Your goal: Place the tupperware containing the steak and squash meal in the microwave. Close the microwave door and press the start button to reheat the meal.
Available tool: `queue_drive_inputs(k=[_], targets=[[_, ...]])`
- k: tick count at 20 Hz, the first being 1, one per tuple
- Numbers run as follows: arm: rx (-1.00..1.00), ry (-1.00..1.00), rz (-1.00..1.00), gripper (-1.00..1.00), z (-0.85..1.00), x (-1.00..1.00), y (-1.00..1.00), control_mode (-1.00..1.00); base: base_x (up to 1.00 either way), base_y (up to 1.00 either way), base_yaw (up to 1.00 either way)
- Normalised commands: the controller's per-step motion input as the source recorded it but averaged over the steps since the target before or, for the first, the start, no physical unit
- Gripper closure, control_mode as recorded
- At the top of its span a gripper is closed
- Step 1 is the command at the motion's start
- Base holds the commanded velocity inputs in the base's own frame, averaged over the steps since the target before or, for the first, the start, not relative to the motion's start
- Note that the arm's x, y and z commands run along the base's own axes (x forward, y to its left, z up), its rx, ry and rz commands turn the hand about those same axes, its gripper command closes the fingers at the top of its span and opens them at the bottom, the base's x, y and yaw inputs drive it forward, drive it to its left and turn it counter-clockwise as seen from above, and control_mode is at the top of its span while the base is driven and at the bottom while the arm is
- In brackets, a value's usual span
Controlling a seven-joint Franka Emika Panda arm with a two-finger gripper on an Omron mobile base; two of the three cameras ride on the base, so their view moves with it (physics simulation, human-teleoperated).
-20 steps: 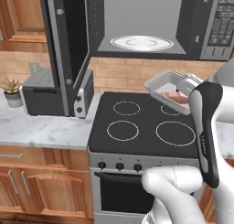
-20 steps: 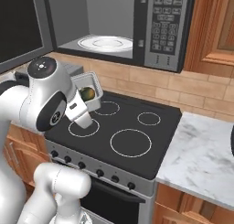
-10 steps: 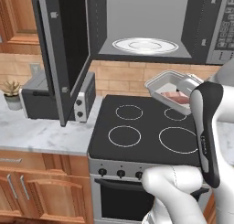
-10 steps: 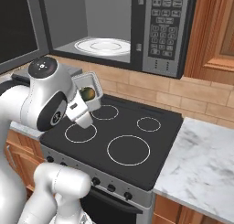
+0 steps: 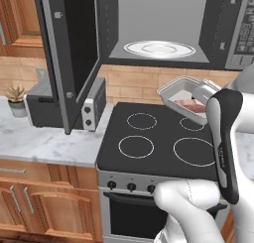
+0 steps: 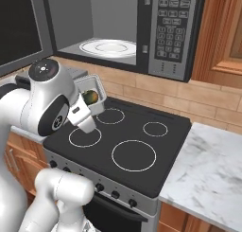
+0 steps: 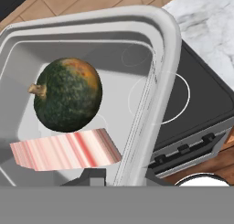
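Note:
The clear tupperware (image 5: 182, 92) hangs tilted above the back of the black stovetop, below the open microwave (image 5: 158, 24). My gripper (image 7: 121, 177) is shut on its rim, one fingertip inside the tub and one outside. Inside lie a dark green squash (image 7: 66, 99) and a pinkish-red steak slab (image 7: 64, 150). From the right base view the tupperware (image 6: 92, 96) shows beside my white forearm, under the microwave (image 6: 142, 18). A white turntable (image 5: 158, 48) sits in the lit cavity. The microwave door (image 5: 69, 63) swings wide open to the left, and its dark panel (image 6: 19, 27) fills the upper left.
The keypad strip (image 6: 172, 32) is on the microwave's right. A black stove (image 5: 163, 138) with white burner rings lies under the tub. A small grey toaster oven (image 5: 54, 105) and a potted plant (image 5: 16, 98) stand on the left marble counter (image 5: 44, 143). More marble counter (image 6: 208, 165) lies right.
The whole picture has shifted and grown: the base has driven closer to the stove and microwave. The tupperware stays in my grip, held the same way relative to the arm.

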Motion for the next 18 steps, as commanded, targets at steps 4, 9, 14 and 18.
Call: queue_drive_inputs(k=[4,9,14,18], targets=[[0.0,0.0,0.0,1.0,0.0,0.0,0.0,1.0,0.23,0.16,0.12],[0.0,0.0,0.0,1.0,0.0,0.09,0.0,-1.0,0.0,0.0,0.0],[0.0,0.0,0.0,1.0,0.0,0.16,0.04,-1.0,0.0,0.0,0.0],[0.01,0.0,0.0,1.0,0.0,0.04,0.0,-1.0,0.0,0.0,0.0]])
